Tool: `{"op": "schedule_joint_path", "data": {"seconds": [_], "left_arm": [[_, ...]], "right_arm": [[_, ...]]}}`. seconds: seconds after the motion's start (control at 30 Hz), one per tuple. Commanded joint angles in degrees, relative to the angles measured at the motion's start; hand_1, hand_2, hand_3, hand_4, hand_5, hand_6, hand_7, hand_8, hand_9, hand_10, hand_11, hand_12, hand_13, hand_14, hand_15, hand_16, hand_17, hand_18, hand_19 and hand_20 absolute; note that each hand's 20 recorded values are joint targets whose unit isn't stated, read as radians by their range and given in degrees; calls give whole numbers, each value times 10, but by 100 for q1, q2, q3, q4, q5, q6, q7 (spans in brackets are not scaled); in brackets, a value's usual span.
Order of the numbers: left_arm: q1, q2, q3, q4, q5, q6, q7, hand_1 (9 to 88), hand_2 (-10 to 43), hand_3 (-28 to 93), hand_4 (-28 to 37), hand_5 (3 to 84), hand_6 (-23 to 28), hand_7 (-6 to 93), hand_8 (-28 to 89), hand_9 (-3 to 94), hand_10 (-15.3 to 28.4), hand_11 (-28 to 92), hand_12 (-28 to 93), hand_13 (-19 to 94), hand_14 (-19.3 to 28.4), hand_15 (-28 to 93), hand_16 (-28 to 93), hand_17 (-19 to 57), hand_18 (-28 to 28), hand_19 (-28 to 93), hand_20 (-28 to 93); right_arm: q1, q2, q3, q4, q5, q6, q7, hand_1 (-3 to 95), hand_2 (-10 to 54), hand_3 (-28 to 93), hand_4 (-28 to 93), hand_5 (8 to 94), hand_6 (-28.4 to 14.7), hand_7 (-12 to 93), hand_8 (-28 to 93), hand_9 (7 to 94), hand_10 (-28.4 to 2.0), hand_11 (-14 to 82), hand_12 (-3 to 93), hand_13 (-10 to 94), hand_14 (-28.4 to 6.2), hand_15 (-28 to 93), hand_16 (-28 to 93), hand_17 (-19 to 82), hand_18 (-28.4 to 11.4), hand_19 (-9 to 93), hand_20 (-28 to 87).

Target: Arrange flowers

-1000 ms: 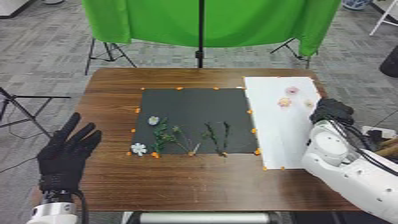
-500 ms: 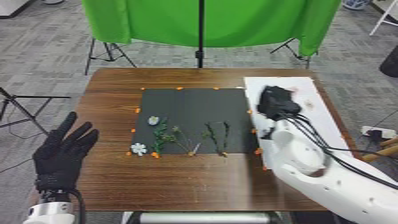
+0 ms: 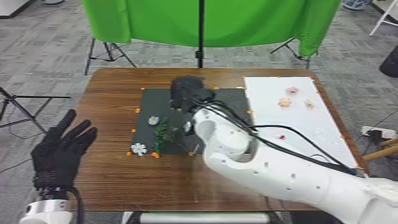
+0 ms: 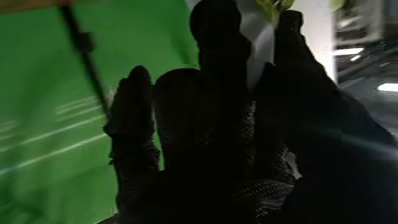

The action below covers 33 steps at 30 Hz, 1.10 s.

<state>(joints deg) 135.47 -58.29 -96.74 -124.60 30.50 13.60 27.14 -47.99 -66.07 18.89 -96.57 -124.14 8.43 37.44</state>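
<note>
Over the upper left of the dark mat (image 3: 164,95) is my right hand (image 3: 187,90); in the right wrist view my right hand (image 4: 222,125) has its fingers extended. Near its fingertips shows a yellow-green plant piece (image 4: 277,5); whether they touch it I cannot tell. A white flower (image 3: 139,148) and a pale bloom (image 3: 154,120) lie at the mat's left, beside a green leafy stem (image 3: 161,136). My right arm hides the mat's right part. On the white sheet (image 3: 311,125) lie a pink flower (image 3: 291,90), an orange one (image 3: 284,102) and a pale yellow one (image 3: 309,104). Left of the mat, my left hand (image 3: 58,160) is open.
Orange tape bits (image 3: 155,155) mark the mat's edges on the brown table (image 3: 115,185). Black cables (image 3: 306,142) trail from my right arm across the white sheet. Behind the table hangs a green cloth (image 3: 151,22) with a black stand in front.
My right hand has swung left from the white sheet's right edge, across the sheet, to above the dark mat. The left hand has shifted only slightly.
</note>
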Motion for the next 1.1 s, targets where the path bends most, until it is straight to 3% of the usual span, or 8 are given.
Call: {"op": "schedule_joint_path", "data": {"seconds": [0.03,0.23,0.5,0.57,0.87,0.97,1.03,1.1], "left_arm": [[-53,93,35,7,0,15,-75,168,74,804,-283,345,69,102,-98,348,202,221,99,230,284,553,-108,-97,275,539,94],[-103,160,49,16,-7,8,-142,169,74,804,-283,345,69,103,-98,347,201,222,100,229,284,554,-107,-98,275,539,94],[-167,124,46,39,33,-26,-269,169,74,805,-283,345,70,102,-97,348,202,222,100,229,284,554,-108,-97,275,537,94],[-155,199,67,33,-30,16,-217,169,74,804,-283,345,69,102,-98,348,202,222,100,229,284,554,-108,-97,275,537,94],[-150,164,74,35,11,-22,-218,171,75,805,-283,345,70,101,-97,348,203,223,100,229,284,554,-108,-97,274,538,94],[-131,275,136,37,-92,48,-70,172,74,807,-283,345,70,102,-97,348,203,223,100,229,284,555,-108,-97,274,538,94],[-114,258,124,31,-87,48,-70,174,74,806,-283,345,70,103,-97,348,203,224,100,230,284,555,-108,-98,274,538,94],[-71,400,182,26,-194,106,78,175,74,806,-283,345,70,102,-98,348,202,224,100,230,284,555,-108,-97,274,538,94]], "right_arm": [[-34,-327,-396,209,-96,-402,121,580,-95,667,-283,845,28,194,10,928,-66,149,384,738,-53,715,258,280,-228,804,395],[-174,-398,-378,302,-356,-744,166,572,-95,660,-283,816,29,174,-2,904,-69,159,386,713,-57,720,259,271,-238,787,403],[-198,-393,-433,297,-651,-1111,184,546,-95,642,-283,766,25,155,-19,862,-75,193,376,670,-78,748,241,253,-254,779,411],[-212,-400,-447,290,-779,-1151,210,529,-95,649,-283,751,26,155,-25,842,-78,218,362,658,-82,756,232,247,-258,779,412],[-160,-384,-472,196,-762,-1151,164,465,-95,687,-283,696,27,155,-126,762,-101,353,273,620,-99,777,218,212,-280,761,430],[-186,-397,-381,169,-754,-1176,84,445,-95,705,-283,682,23,154,-127,741,-110,391,245,605,-105,783,217,206,-282,760,436],[-173,-401,-366,148,-748,-1202,80,431,-95,722,-283,675,21,155,-127,727,-116,412,232,598,-109,787,216,203,-283,758,439],[-152,-393,-373,144,-766,-1161,85,420,-95,737,-283,670,20,154,-127,715,-123,433,218,592,-111,789,214,201,-283,756,442]]}}
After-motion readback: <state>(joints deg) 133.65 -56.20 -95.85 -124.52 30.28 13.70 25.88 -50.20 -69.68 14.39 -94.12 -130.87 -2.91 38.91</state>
